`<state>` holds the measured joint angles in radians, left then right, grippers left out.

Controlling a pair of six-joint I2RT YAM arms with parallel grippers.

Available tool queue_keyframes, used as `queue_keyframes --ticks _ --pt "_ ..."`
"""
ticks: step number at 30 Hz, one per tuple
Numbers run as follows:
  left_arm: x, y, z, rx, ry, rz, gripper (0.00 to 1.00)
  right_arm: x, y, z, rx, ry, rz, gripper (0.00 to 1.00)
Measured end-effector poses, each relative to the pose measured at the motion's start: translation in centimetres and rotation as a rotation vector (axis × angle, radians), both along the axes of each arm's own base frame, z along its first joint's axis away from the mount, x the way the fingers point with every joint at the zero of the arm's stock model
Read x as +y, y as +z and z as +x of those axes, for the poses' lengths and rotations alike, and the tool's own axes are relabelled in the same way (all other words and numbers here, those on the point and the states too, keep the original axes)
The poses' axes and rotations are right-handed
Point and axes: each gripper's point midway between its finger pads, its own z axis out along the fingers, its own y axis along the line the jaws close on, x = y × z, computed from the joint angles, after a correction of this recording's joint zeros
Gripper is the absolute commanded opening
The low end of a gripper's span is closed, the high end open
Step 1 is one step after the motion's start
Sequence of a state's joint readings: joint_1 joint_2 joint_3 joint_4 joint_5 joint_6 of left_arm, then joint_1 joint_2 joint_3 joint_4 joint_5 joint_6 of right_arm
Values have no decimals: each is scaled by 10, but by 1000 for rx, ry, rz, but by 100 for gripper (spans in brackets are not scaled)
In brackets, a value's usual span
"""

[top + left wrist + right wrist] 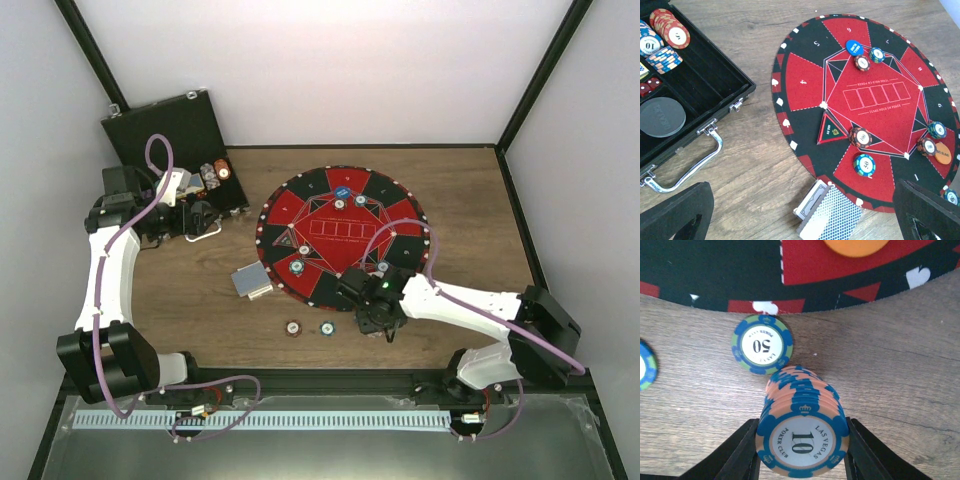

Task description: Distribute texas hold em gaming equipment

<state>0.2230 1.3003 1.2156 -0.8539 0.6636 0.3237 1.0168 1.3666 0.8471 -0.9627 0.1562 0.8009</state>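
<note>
at the right gripper [802, 442]: partly closed, both fingers [742, 455] pressed against the sides of a stack of orange-and-blue chips [800, 405] marked 10. positioned over the table [900, 365]; cannot tell whether lifted or resting. just ahead of the fingertips, flat on the wood beside the stack's far end: one green-and-blue chip [762, 346] marked 50. further ahead: edge of the round mat [715, 270], with an orange disc [855, 245] on it. off to the left: another chip [644, 365], cut by the frame.

at the left gripper [805, 205]: spread wide, holding nothing, touching nothing. directly below and ahead: pack of cards [832, 217] at the mat's near edge. to the left: open black case [700, 95], with more chips [667, 30] in its compartments.
</note>
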Motion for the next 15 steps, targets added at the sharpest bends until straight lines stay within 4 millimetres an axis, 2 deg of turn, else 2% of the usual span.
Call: queue_keyframes --ticks 4,8,11,15 --pt "0 0 0 0 -1 0 100 6 13 5 -16 4 14 35" --pt "0 0 0 -1 -2 -2 100 19 34 16 -55 24 39 35" --pt "-1 0 0 -1 -3 -2 100 38 50 32 -96 52 56 35" --pt "-1 0 0 -1 -3 -3 100 71 60 62 -146 98 62 34"
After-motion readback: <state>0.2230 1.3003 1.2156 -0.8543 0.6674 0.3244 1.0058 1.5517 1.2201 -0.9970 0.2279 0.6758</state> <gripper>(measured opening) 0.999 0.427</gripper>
